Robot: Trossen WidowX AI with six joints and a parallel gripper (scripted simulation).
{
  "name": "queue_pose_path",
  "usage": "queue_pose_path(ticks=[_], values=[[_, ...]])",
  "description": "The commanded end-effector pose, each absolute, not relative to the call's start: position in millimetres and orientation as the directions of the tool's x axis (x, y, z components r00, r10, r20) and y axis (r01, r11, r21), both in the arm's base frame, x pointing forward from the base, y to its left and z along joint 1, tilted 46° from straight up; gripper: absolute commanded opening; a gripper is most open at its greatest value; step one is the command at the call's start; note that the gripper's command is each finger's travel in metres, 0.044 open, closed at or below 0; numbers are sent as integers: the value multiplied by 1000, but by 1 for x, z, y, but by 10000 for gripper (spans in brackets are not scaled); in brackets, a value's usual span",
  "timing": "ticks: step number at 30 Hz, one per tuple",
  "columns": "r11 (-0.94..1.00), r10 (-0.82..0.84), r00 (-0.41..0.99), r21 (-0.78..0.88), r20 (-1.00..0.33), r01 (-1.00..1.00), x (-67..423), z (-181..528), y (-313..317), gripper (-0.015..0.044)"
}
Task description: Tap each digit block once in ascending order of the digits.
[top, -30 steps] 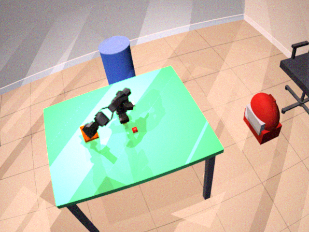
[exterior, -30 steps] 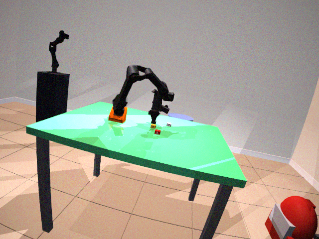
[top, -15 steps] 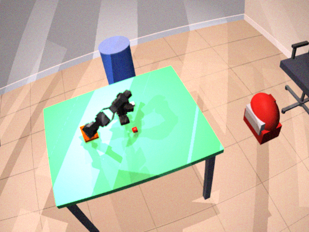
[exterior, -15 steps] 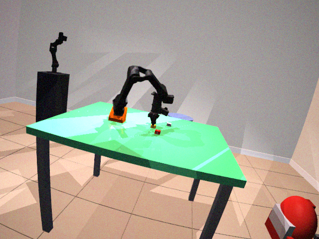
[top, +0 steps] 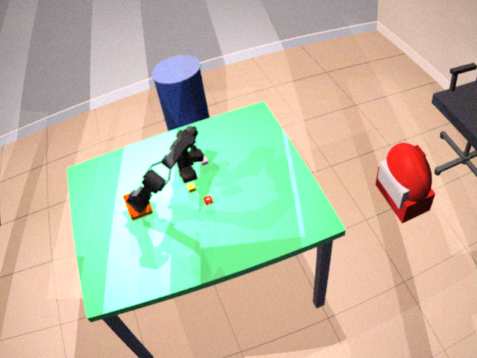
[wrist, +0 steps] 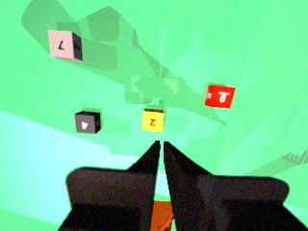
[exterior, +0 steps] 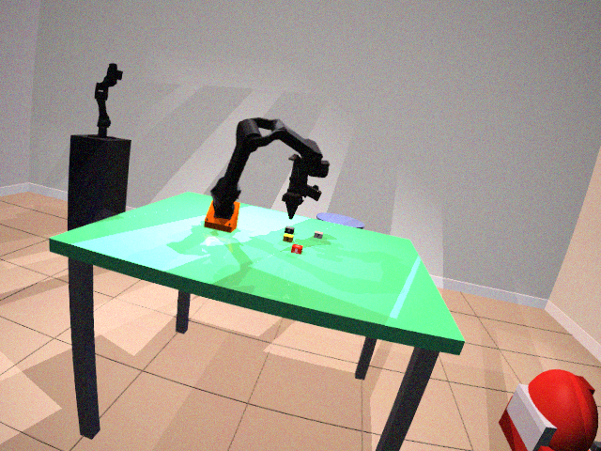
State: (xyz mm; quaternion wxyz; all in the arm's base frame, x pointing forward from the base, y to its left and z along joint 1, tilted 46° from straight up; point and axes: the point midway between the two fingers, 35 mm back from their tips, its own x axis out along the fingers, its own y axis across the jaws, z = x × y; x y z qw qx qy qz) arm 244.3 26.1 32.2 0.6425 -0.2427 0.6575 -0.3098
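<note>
Four small digit blocks sit on the green table (top: 250, 231) (exterior: 146, 242) (wrist: 250, 48). The yellow block marked 2 (wrist: 153, 119) (top: 190, 186) (exterior: 287, 238) lies just ahead of my fingertips. The dark grey block marked 4 (wrist: 88, 121) (exterior: 289, 229) lies to its left in the wrist view. The red block marked 9 (wrist: 220, 95) (top: 208, 200) (exterior: 296, 249) lies to the right. The pale block marked 7 (wrist: 63, 44) (top: 205, 160) (exterior: 318, 235) lies at the far left. My gripper (wrist: 161, 144) (exterior: 291, 213) (top: 188, 177) is shut on nothing and hangs a little above the table, over the dark and yellow blocks.
The arm's orange base (top: 133, 209) (exterior: 222, 221) is on the table's left part. A blue cylinder (top: 179, 92) (exterior: 339, 220) stands behind the table. A black pedestal (exterior: 98, 179), a red helmet-like object (top: 408, 177) (exterior: 558, 412) and a dark chair (top: 458, 104) stand on the floor around it.
</note>
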Motion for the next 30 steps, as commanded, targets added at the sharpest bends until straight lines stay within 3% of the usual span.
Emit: queue_pose_path(ticks=[1, 8, 17, 23, 30], values=[[695, -713, -48, -713, -700, 90, 246, 63, 57, 20], [696, -711, -47, -712, -701, 90, 247, 57, 64, 20], [700, -708, -47, -709, -705, 91, 236, -20, 142, 20], [700, -708, -47, -709, -705, 91, 236, -23, 140, 20], [698, -709, -46, -710, -703, 92, 232, -77, 84, 20]])
